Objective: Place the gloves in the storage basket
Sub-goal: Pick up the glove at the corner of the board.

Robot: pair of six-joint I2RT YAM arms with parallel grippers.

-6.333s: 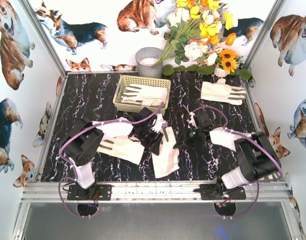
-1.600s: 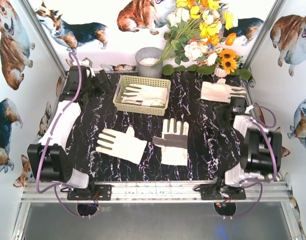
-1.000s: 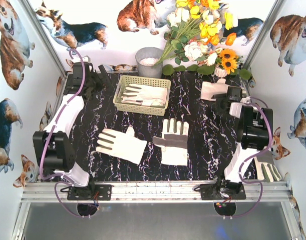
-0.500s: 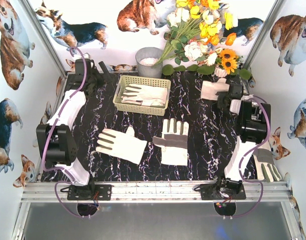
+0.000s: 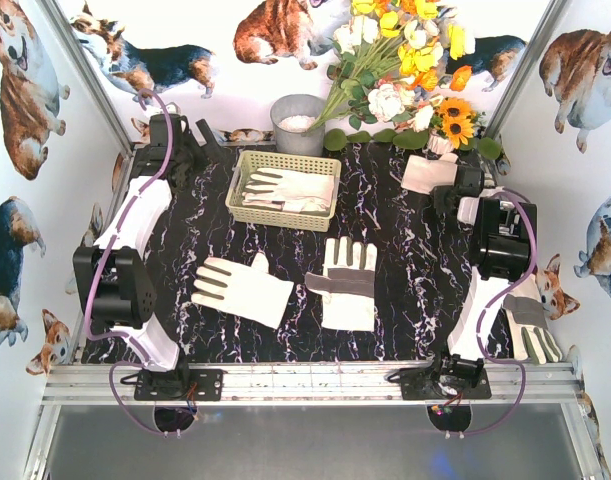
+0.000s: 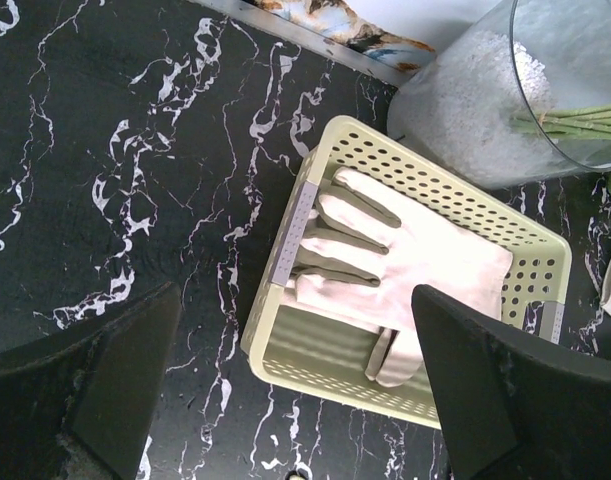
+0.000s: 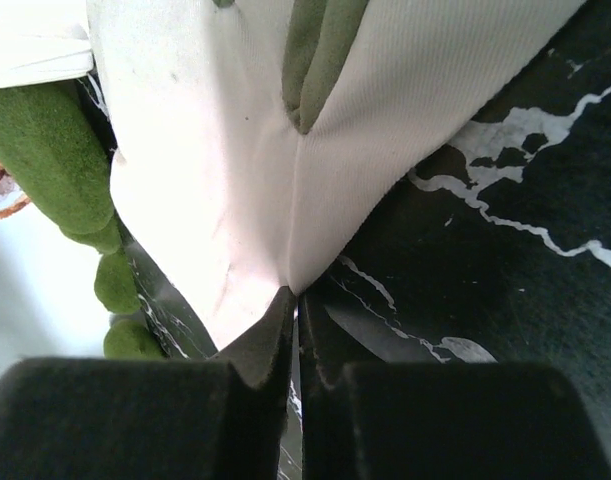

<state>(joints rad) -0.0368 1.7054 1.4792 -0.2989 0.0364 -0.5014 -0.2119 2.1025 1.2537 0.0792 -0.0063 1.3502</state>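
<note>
The pale yellow storage basket stands at the back middle with a glove lying in it. Two gloves lie flat on the black table, one left of centre and one at centre. Another glove lies at the front right edge. At the back right, my right gripper is shut on a pinched fold of a white glove. My left gripper hangs open above the table, left of the basket's back-left corner, holding nothing.
A grey round pot stands behind the basket, with a bunch of flowers to its right. Green leaves lie close beside the held glove. Metal rails and dog-print walls close in the table on all sides.
My right gripper has shut on the back-right glove and bunched its edge. The left arm has risen and moved towards the back.
</note>
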